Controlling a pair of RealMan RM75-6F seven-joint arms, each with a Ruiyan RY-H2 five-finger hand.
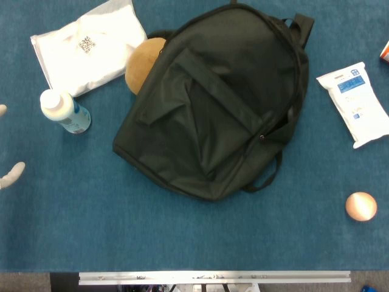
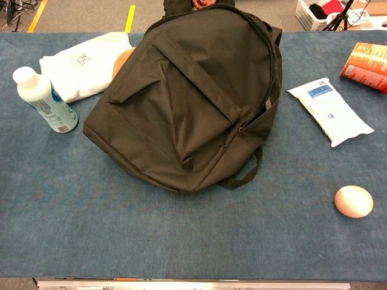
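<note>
Head view, white pouch (image 1: 91, 48) w/ QR code (image 1: 87, 44)

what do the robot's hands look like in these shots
Little shows. At the left edge of the head view, only pale, off-white rounded fingertips of the left hand poke into frame, smooth, with no visible markings or cables. The right hand and both arms appear in neither view.

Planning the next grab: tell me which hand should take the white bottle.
Left. The left hand shows at the head view's left edge, open, close to the white bottle standing left of the black backpack. The right hand is out of view, so probably farther.
</note>
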